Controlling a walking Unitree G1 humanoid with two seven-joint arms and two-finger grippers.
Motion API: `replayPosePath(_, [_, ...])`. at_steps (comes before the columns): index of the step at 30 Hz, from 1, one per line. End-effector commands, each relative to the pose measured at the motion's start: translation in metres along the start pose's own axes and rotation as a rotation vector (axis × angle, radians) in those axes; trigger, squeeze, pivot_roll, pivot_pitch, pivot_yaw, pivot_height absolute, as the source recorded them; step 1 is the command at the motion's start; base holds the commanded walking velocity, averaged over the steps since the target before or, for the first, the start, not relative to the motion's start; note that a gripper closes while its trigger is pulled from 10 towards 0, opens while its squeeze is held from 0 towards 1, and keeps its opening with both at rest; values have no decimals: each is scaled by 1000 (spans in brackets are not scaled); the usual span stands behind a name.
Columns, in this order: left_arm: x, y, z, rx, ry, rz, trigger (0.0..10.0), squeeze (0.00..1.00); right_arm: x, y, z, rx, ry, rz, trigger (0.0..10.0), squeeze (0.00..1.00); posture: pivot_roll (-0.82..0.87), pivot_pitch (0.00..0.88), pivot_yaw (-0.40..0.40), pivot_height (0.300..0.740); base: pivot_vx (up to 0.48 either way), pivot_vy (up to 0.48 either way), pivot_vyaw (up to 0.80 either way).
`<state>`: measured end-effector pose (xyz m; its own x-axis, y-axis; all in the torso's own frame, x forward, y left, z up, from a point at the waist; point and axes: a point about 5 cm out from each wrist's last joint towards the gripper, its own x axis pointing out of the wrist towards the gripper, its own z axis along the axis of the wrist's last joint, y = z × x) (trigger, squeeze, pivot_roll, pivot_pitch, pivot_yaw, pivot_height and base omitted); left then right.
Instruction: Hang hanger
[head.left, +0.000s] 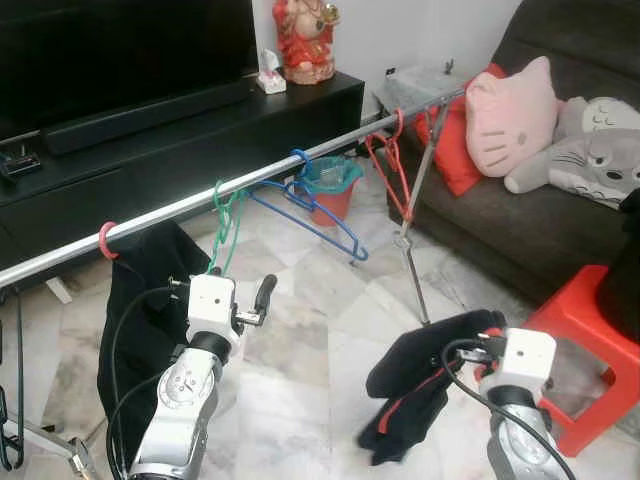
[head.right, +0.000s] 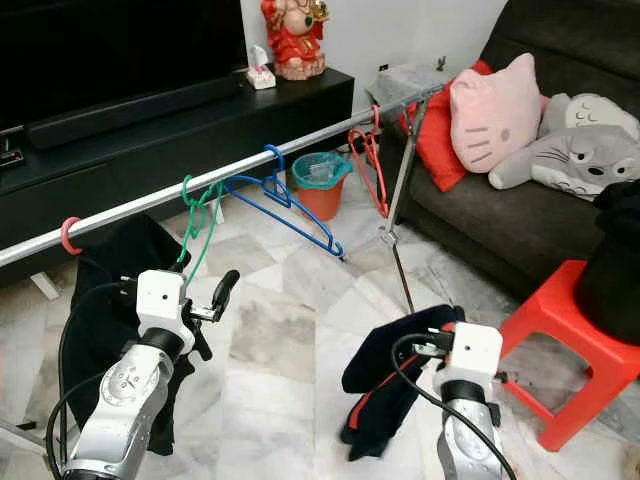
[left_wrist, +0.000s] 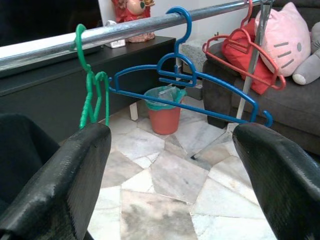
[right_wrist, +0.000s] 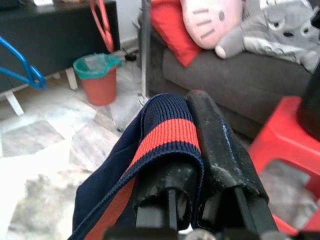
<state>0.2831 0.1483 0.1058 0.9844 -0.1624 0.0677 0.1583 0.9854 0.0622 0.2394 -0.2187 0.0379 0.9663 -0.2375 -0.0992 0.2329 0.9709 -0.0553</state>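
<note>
Silver rail (head.left: 250, 185) carries a pink hanger (head.left: 107, 240) at 9 o'clock, then a green hanger (head.left: 226, 222), a blue hanger (head.left: 315, 205) and a red hanger (head.left: 392, 165) toward 1 o'clock; black garment (head.left: 140, 300) beneath the pink one. Right gripper (right_wrist: 200, 150), black-fingered, clamps a navy garment with a red stripe (right_wrist: 167, 137); left gripper (left_wrist: 165, 165) black too, on a silver-and-white arm. Terracotta bin with teal liner (head.left: 332, 185) at 12 o'clock, pink cat cushion (head.left: 510, 115), red cushion (head.left: 455, 145) and grey plush (head.left: 590, 155) on the dark grey sofa (head.left: 520, 220) at 2 o'clock, red stool (head.left: 590, 350) at 4 o'clock, floor (head.left: 320, 320) white-grey marbled.
</note>
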Motion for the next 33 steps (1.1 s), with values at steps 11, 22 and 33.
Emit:
replayPosePath(11, [1, -1, 4, 11, -4, -8, 10000, 0, -8, -9, -14, -8, 31, -26, 10000, 0, -108, 0, 9, 740, 0, 0, 0])
replayPosePath(22, [3, -5, 5, 31, -2, -28, 10000, 0, -4, -5, -12, -11, 13, 2, 10000, 0, -109, 0, 14, 740, 0, 0, 0])
replayPosePath(33, [4, -10, 5, 28, -8, -34, 10000, 0, -1, 1, -11, -30, 3, 41, 10000, 0, -107, 0, 7, 740, 109, 0, 171])
